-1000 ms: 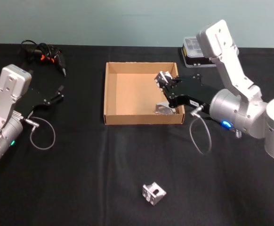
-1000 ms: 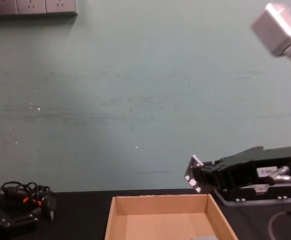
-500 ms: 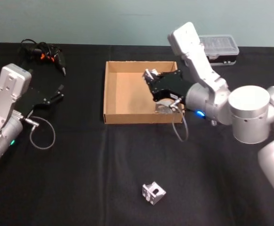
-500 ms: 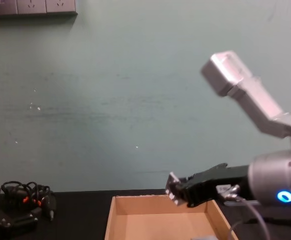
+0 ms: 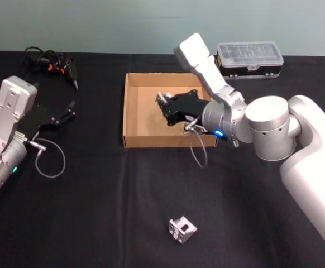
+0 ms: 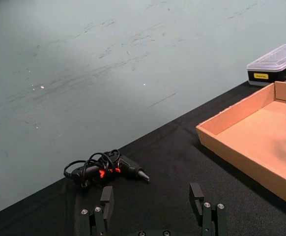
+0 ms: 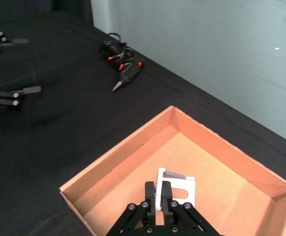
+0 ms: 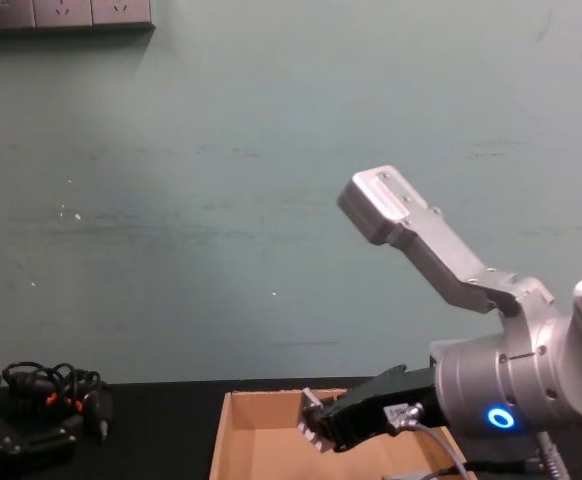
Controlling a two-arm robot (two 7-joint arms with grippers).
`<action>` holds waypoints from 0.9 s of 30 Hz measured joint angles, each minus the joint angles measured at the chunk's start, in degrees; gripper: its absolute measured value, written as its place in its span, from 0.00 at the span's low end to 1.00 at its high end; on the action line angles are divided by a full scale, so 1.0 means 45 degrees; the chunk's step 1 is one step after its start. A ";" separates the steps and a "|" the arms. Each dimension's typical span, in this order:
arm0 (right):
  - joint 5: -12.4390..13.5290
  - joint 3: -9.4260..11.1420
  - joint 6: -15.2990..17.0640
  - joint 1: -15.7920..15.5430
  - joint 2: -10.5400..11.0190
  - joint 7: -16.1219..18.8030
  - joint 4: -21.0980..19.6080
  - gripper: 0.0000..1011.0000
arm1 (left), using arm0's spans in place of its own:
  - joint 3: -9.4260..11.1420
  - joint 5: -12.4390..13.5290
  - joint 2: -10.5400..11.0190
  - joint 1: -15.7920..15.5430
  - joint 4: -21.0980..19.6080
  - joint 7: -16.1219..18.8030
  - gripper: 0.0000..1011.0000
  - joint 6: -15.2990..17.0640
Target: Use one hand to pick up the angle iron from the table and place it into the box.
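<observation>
My right gripper [image 5: 163,104] hangs over the middle of the tan cardboard box [image 5: 127,114], shut on a small silver angle iron [image 5: 161,99]. In the right wrist view the fingers [image 7: 150,191] pinch the angle iron [image 7: 178,189] above the box floor [image 7: 208,173]. The chest view shows the right gripper [image 8: 323,434] and the angle iron [image 8: 311,424] in front of the box's far wall [image 8: 271,397]. Another silver angle iron [image 5: 182,230] lies on the black table [image 5: 95,212] near the front. At the left, my left gripper [image 5: 71,111] rests open and holds nothing.
A clear-lidded plastic case [image 5: 249,58] stands behind the box at the right. A bundle of black cable with an orange-marked tool [image 5: 51,62] lies at the back left, also in the left wrist view [image 6: 106,169]. My right arm's cable loop [image 5: 197,152] hangs over the box's front wall.
My right arm has swung left across the box with the angle iron, from the box's right side to over its middle. The left arm has not moved.
</observation>
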 joint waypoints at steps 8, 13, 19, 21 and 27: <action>-0.0153 -0.0264 0.0202 0.0236 -0.0136 0.0251 0.0422 0.08 | 0.0000 0.0000 0.0000 -0.0001 -0.0001 0.0000 1.00 0.0000; -0.0158 -0.0163 0.0440 0.0246 -0.0216 0.0185 0.0555 0.08 | -0.0001 0.0001 0.0000 0.0000 -0.0001 0.0000 1.00 0.0000; -0.0167 -0.0079 0.0674 0.0162 -0.0252 0.0096 0.0510 0.08 | 0.0000 0.0001 0.0000 0.0000 -0.0001 0.0000 1.00 0.0000; -0.0178 -0.0056 0.0741 0.0139 -0.0271 0.0083 0.0505 0.08 | 0.0000 0.0000 0.0000 0.0000 0.0000 0.0000 1.00 0.0000; -0.0198 -0.0019 0.0888 0.0097 -0.0303 0.0078 0.0504 0.08 | 0.0000 0.0001 0.0000 0.0000 -0.0001 0.0000 1.00 0.0000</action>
